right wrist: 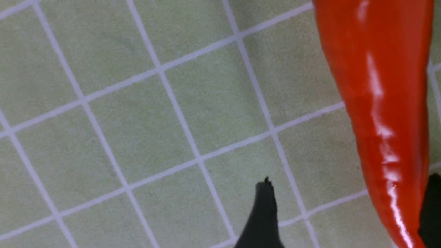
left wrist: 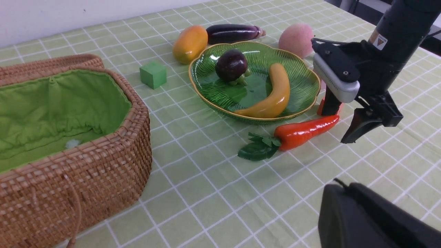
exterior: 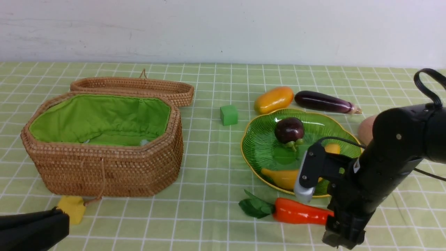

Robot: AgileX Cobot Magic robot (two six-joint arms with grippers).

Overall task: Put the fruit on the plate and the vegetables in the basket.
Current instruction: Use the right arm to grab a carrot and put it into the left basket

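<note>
The green plate (exterior: 259,150) holds a dark-purple mangosteen (exterior: 289,129) and a yellow banana (left wrist: 277,93). Beside its far edge lie an orange mango (exterior: 274,99) and a purple eggplant (exterior: 324,101); the pink peach (left wrist: 296,39) sits at its right. A red-orange pepper with green leaves (exterior: 299,211) lies on the cloth in front of the plate. My right gripper (right wrist: 348,181) is open and straddles the pepper's tapered end (left wrist: 324,122), holding nothing. The wicker basket (exterior: 104,167) stands open at left. My left gripper (left wrist: 339,189) is shut and empty, raised near the basket.
The basket's lid (exterior: 132,87) lies behind it. A green cube (exterior: 229,115) sits between basket and plate, and a yellow cube (exterior: 72,208) at the basket's front corner. A small red block (left wrist: 322,106) shows partly behind my right gripper.
</note>
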